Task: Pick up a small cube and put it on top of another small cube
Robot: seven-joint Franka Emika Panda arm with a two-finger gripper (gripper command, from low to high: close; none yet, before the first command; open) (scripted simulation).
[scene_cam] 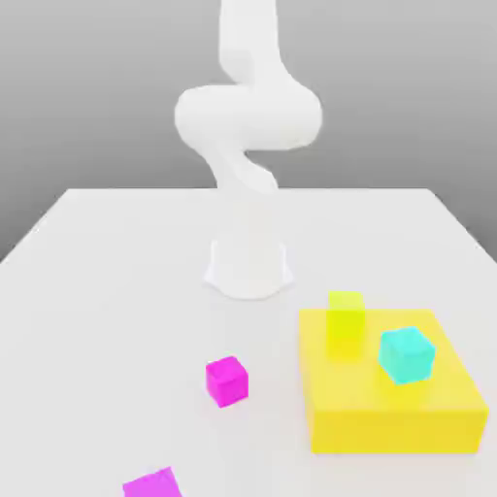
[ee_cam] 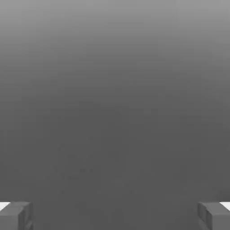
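Cube (scene_cam: pixel 226 380), magenta and alone on the counter (scene_cam: pixel 116 281), suits a straight-down grasp, I judge, with the empty claw (ee_cam: pixel 115 215) spread wide.

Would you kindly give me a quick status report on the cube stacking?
Gripper open, holding nothing. Yellow cube and cyan cube sit apart on yellow block. Magenta cube on table. Nothing stacked.

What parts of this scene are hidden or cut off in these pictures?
- Exterior view: the arm runs off the top edge, so its hand is cut off.
- Exterior view: the pink cube at the bottom is cropped by the lower edge.
- Hand view: the fingertips are clipped at the corners, nothing between them.
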